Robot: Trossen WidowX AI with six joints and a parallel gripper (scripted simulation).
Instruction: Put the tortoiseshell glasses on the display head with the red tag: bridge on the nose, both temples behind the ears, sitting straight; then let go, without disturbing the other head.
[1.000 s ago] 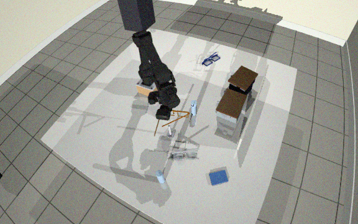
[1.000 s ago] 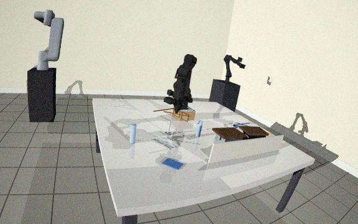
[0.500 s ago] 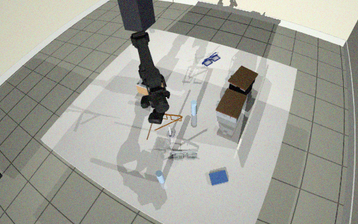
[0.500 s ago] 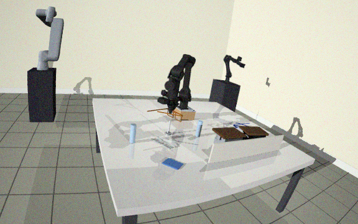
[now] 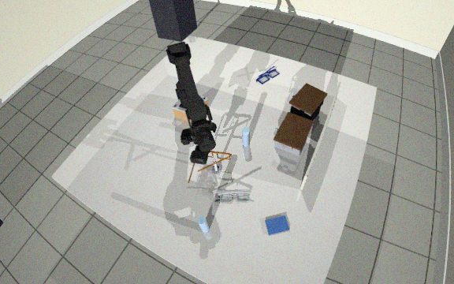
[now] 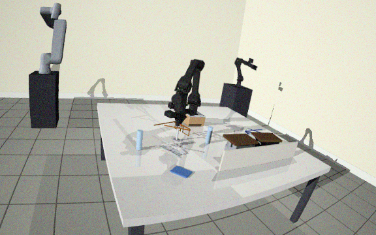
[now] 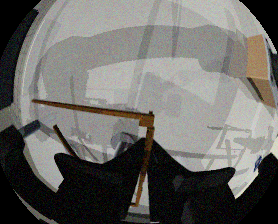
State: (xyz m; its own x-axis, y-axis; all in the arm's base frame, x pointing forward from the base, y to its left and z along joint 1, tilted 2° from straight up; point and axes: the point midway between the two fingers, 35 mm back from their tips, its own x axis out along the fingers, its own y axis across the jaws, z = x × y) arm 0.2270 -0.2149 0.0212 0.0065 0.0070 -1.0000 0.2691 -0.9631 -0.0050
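Observation:
The tortoiseshell glasses, thin and orange-brown, hang above the table with their temples spread. My gripper is shut on their front frame. In the top view the hand hides the fingertips. Two brown-topped shapes, one pale and one dark, stand side by side at the right, apart from the glasses. They may be the display heads. Faces, noses, ears and the red tag cannot be made out.
A low white board stands beside the brown-topped shapes. Pale blue cylinders stand apart. Clear glasses, blue glasses, a blue block and a tan box are also on the table.

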